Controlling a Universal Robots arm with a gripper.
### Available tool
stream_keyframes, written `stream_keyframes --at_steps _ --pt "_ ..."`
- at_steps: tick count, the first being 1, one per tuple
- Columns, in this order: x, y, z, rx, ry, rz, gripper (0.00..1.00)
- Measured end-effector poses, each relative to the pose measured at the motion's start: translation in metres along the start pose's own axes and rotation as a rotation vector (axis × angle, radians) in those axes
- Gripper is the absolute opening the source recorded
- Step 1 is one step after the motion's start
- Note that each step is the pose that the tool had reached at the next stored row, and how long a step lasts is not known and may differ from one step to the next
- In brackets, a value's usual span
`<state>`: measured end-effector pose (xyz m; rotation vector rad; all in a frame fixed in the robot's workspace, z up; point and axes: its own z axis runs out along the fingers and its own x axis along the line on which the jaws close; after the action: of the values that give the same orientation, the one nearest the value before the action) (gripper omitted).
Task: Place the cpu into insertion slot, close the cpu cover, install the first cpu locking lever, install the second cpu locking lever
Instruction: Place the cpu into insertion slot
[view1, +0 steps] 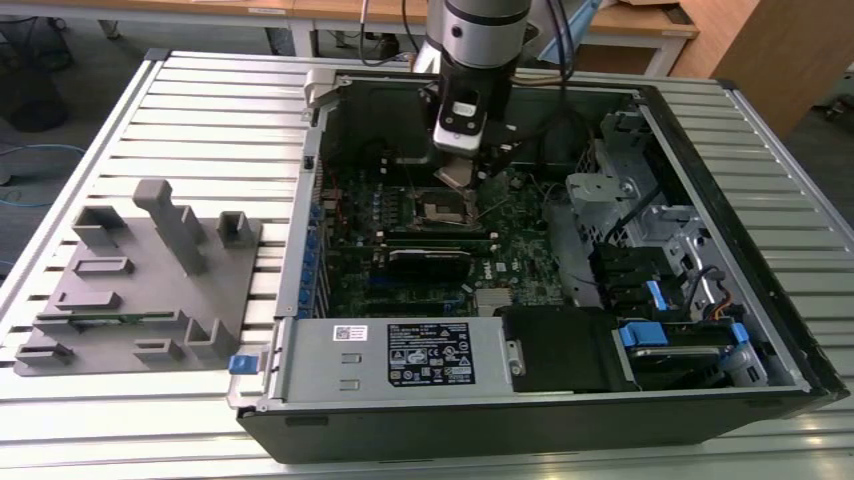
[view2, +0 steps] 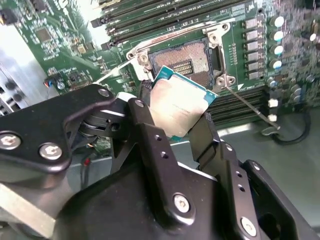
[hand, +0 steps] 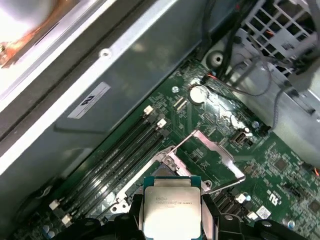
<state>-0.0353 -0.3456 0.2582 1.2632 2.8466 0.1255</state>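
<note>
End effector (view2: 175, 122) clamped on cpu (view2: 177, 105), near open slot (view1: 445, 208), mid-frame in exterior view. Judged: match corners, keep chip level, no force.

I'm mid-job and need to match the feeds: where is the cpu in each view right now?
Exterior view: the cpu sits tilted under the arm's end, close to the insertion slot.
Second wrist view: the cpu is clamped in the pincer, in front of the open insertion slot.
First wrist view: the cpu shows its silvery top, held between dark fingers.
Shared landmark: the long black memory slots.
</note>
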Motion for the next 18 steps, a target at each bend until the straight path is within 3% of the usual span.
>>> stream_keyframes --at_steps 2,9,18 --pt "0.0 0.0 0.0001 -0.0004 -0.0026 0.031 0.54" --pt "0.0 0.0 0.0001 -0.0005 -0.0036 0.042 0.54" --pt "0.0 0.0 0.0006 -0.0021 -0.017 0.202 0.54"
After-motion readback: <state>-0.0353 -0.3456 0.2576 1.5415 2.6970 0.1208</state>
